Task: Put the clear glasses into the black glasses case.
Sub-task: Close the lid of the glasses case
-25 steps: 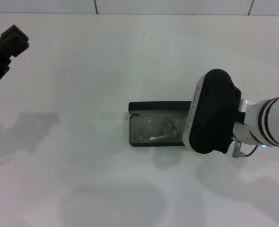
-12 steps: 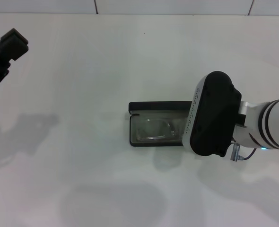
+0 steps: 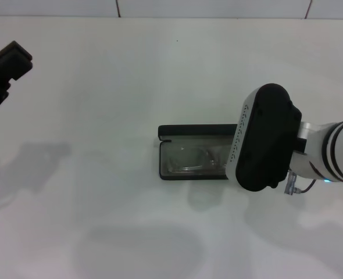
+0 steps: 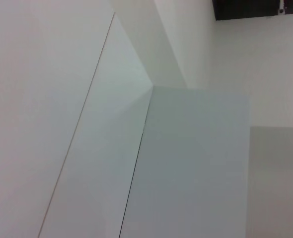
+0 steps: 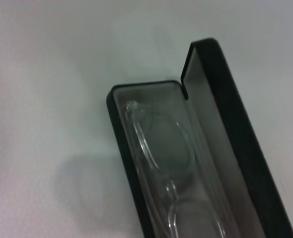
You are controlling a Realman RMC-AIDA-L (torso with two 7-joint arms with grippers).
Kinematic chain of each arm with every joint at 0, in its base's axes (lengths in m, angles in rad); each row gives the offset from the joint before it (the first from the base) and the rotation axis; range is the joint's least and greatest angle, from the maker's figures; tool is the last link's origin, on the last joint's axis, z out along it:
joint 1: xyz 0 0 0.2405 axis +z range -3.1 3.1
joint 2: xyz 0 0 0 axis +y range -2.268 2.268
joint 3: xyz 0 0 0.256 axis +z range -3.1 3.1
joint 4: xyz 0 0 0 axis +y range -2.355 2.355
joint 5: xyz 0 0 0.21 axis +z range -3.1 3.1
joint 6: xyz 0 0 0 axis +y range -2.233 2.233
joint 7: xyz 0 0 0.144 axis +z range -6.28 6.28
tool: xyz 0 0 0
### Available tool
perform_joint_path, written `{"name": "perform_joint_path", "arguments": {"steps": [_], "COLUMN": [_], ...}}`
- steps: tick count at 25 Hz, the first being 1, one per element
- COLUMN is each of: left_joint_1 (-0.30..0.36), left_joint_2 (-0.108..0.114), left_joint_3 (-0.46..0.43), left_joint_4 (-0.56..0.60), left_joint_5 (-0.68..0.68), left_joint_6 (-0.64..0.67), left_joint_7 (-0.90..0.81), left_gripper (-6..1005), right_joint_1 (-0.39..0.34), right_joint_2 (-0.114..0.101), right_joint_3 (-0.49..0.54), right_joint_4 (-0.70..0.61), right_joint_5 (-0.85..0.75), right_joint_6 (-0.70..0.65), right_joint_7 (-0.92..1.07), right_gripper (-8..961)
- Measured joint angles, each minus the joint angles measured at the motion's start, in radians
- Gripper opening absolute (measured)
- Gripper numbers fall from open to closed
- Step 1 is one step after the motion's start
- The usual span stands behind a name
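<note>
The black glasses case (image 3: pixel 189 130) lies open in the middle of the white table, its lid standing up on the far side. The clear glasses (image 3: pixel 190 160) lie inside on the grey lining. The right wrist view looks straight down on the case (image 5: pixel 238 144) and the glasses (image 5: pixel 154 148) in its tray. My right arm's black wrist housing (image 3: pixel 265 136) hangs over the case's right end and hides the right gripper beneath it. My left gripper (image 3: pixel 6 63) is parked high at the far left, well away from the case.
The white table (image 3: pixel 102 192) stretches all around the case, with a tile seam (image 3: pixel 117 8) along its far edge. The left wrist view shows white wall panels (image 4: pixel 186 163) and a dark thing at the top right.
My right wrist housing has shifted slightly to the right and up off the case's end. The left arm has edged a little left. The glasses stay in the case.
</note>
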Motion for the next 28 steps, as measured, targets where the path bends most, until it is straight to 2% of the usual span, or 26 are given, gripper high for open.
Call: {"name": "perform_joint_path", "arguments": {"steps": [9,14,16,17,18,22,26,28], "left_joint_1": [-0.011,-0.037,-0.075,-0.117,-0.117,-0.182,-0.233,-0.265], "left_joint_2": [0.000,-0.002,0.003,0.006,0.006,0.006,-0.006,-0.020], "left_joint_3": [0.001,-0.004,-0.006,-0.007,-0.007,-0.007,-0.006,-0.006], "left_joint_4": [0.009,0.014,0.014,0.014,0.014,0.014,0.015,0.018], "left_joint_5": [0.016,0.038,0.059,0.073,0.073,0.097,0.137,0.177], "left_joint_6": [0.000,-0.006,-0.016,-0.032,-0.032,-0.083,-0.150,-0.198], "left_joint_7": [-0.006,-0.010,-0.025,-0.044,-0.044,-0.059,-0.075,-0.082], "left_gripper": [89,90,91,92,93,98,106,110], "right_joint_1": [-0.055,-0.132,-0.154,-0.160,-0.175,-0.209,-0.217,-0.216], "right_joint_2": [-0.004,-0.012,-0.012,-0.012,-0.012,-0.012,-0.013,-0.012], "right_joint_3": [0.011,0.117,0.233,0.282,0.389,0.705,0.990,1.199], "right_joint_4": [-0.158,-0.273,-0.285,-0.285,-0.285,-0.276,-0.221,-0.113], "right_joint_5": [0.053,0.204,0.344,0.406,0.540,0.869,1.081,1.237], "right_joint_6": [-0.079,-0.145,-0.199,-0.220,-0.260,-0.391,-0.562,-0.655], "right_joint_7": [-0.004,-0.076,-0.141,-0.167,-0.219,-0.397,-0.557,-0.627], "right_gripper": [116,115,115,115,115,115,115,115]}}
